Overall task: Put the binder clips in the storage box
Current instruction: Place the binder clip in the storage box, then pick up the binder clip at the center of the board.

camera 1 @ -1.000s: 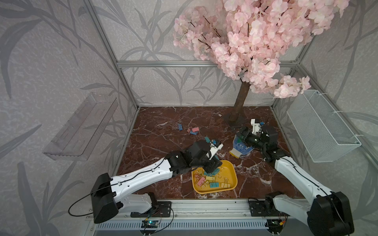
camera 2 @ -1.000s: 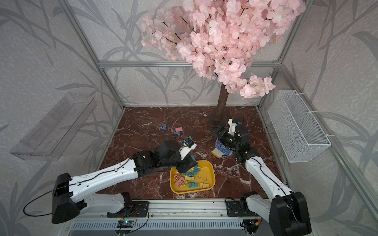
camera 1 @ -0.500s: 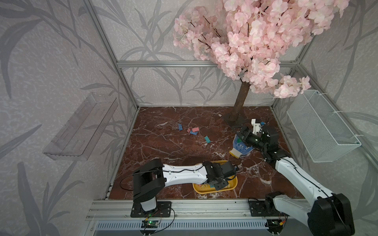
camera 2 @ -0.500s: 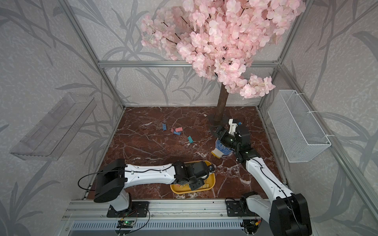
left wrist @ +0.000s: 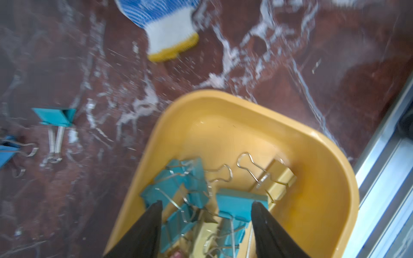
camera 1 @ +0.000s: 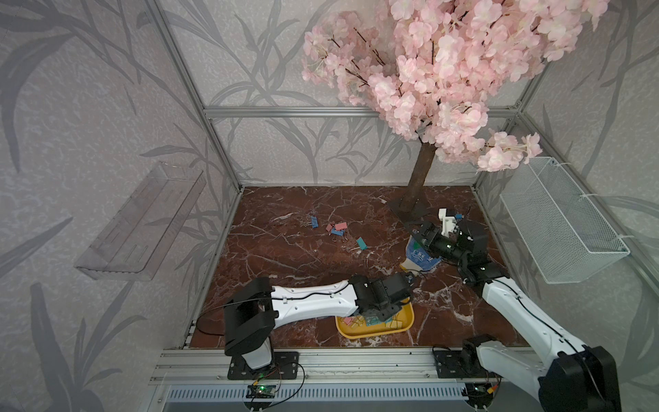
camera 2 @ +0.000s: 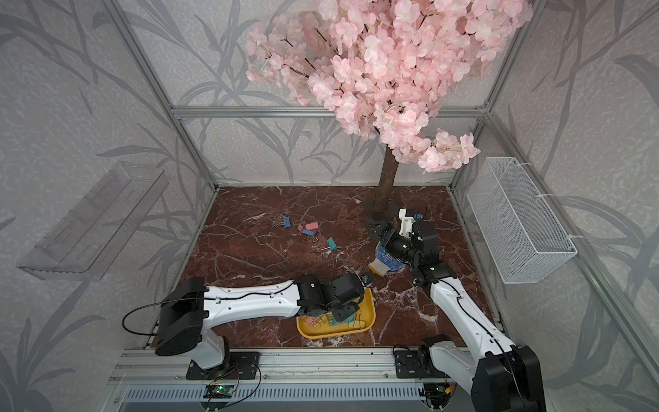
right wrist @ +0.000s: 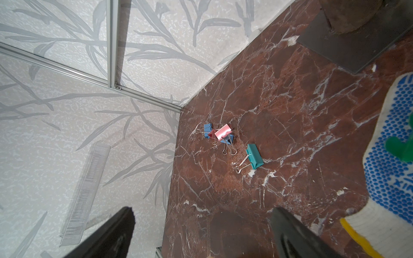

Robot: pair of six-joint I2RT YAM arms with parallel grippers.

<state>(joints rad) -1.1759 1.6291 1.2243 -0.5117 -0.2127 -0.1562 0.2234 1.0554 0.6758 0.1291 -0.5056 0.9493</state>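
Left wrist view: left claw (left wrist: 206,203) open over storage box (left wrist: 330,169), teal clip (left wrist: 241,204) free; lift straight. In a top view, binder clips (camera 1: 340,226) sit at 11 o'clock. Your right claw (right wrist: 203,210): open.

No text, brand or number can be read anywhere in these views. The nearest thing is on the blue-dotted white work glove (right wrist: 390,178). In the right wrist view, a few solid blue strokes among its dots, close to the frame edge, may be printed lettering, but they cannot be made out. In both top views the print on it is too small to read.
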